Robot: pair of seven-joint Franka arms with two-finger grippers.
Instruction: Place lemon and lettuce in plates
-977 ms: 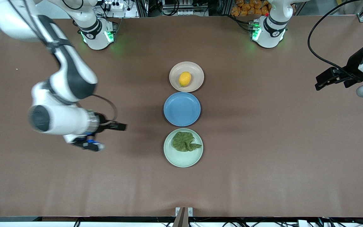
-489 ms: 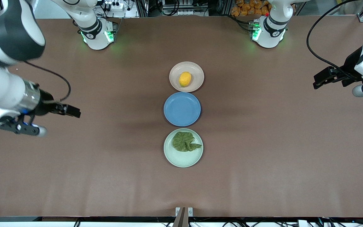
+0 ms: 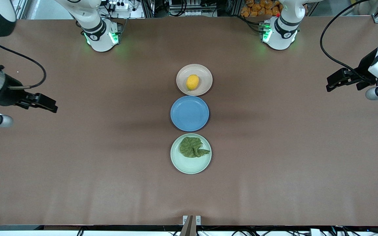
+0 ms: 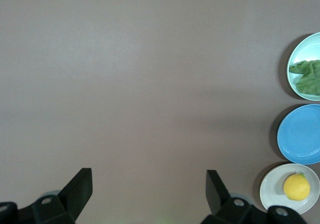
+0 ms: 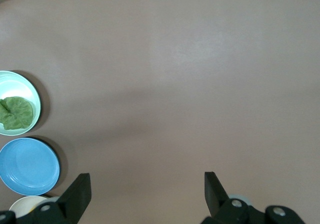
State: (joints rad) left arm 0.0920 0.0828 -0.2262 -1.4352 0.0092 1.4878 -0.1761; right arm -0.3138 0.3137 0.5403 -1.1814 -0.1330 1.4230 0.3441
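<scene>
Grippers wide open, empty.

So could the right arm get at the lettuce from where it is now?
Probably yes. The right gripper is open over bare table toward the right arm's end, and nothing stands between it and the lettuce, which lies uncovered on the green plate. The left gripper waits at its own end.

Yellow lemon on beige plate; dark green lettuce on mint plate (blue plate between).
</scene>
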